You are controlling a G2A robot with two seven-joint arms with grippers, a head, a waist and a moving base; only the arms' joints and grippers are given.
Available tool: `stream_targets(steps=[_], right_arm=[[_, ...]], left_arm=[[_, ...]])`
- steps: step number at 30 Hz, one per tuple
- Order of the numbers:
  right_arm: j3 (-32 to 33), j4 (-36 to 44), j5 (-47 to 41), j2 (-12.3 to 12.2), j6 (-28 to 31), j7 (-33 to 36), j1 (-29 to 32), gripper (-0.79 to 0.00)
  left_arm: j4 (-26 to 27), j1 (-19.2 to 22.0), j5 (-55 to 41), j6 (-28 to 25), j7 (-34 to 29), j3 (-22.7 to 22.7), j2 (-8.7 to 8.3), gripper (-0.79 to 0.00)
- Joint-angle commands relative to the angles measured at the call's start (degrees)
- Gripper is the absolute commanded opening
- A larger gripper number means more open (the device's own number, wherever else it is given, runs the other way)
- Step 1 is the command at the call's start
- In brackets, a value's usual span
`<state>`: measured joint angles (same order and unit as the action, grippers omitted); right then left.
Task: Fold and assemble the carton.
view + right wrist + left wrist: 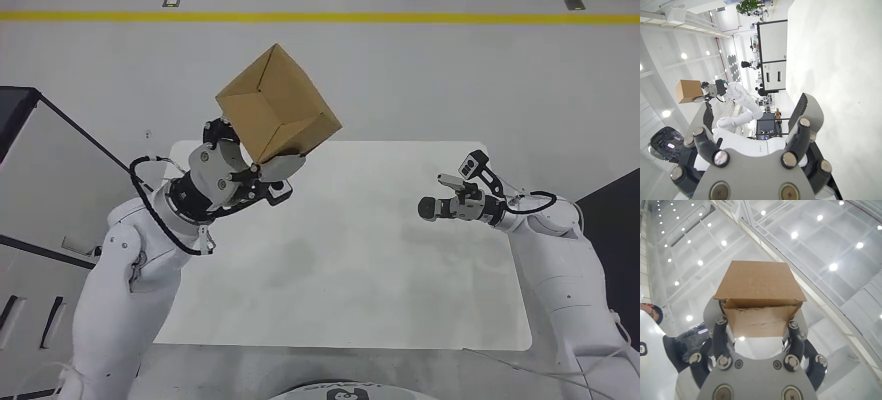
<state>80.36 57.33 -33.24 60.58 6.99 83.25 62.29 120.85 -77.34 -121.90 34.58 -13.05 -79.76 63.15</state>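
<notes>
Firmly, the left jaws clamp the lower end of the one carton (pixel 278 103), with a finger (pixel 708 313) on either side of its ragged bottom flap. That single brown box is open, tilted, and raised in the air over the far left corner of the white counter (pixel 350 260). Well apart from it, the right jaws stand wide open with nothing between their two ribbed pads (pixel 797 111), above the counter's right side. One dark-framed cabinet (pixel 30 170) stands beside the counter's left edge.
</notes>
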Motion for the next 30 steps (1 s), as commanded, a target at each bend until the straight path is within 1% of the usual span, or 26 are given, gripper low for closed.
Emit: stream_targets(steps=[1, 3, 6, 13, 20, 22, 28, 30], right_arm=[[0.0, 0.0, 0.0, 0.0, 0.0, 0.0, 0.0, 0.0], [0.0, 0.0, 0.0, 0.0, 0.0, 0.0, 0.0, 0.0], [0.0, 0.0, 0.0, 0.0, 0.0, 0.0, 0.0, 0.0], [0.0, 0.0, 0.0, 0.0, 0.0, 0.0, 0.0, 0.0], [0.0, 0.0, 0.0, 0.0, 0.0, 0.0, 0.0, 0.0], [0.0, 0.0, 0.0, 0.0, 0.0, 0.0, 0.0, 0.0], [0.0, 0.0, 0.0, 0.0, 0.0, 0.0, 0.0, 0.0], [0.0, 0.0, 0.0, 0.0, 0.0, 0.0, 0.0, 0.0]], left_arm=[[0.1, 0.1, 0.3, 0.3, 0.3, -0.2, 0.02, -0.785], [0.2, 0.4, 2.2, 0.3, 0.5, -0.6, 0.01, -0.785], [0.6, 0.9, 9.8, 0.3, -0.1, -1.0, -0.08, -0.785], [0.3, 2.1, 26.2, -0.8, -8.8, -0.6, -0.15, -0.785], [-0.8, 3.3, 43.2, -5.1, -19.4, 0.4, -0.43, -0.785], [-2.4, 2.8, 43.2, -5.6, -21.3, 1.1, -0.37, -0.785], [-2.4, 2.8, 43.2, -5.6, -21.3, 1.1, -0.37, -0.785], [-1.9, 2.7, 44.9, -6.3, -21.5, 1.3, -0.38, -0.785]])
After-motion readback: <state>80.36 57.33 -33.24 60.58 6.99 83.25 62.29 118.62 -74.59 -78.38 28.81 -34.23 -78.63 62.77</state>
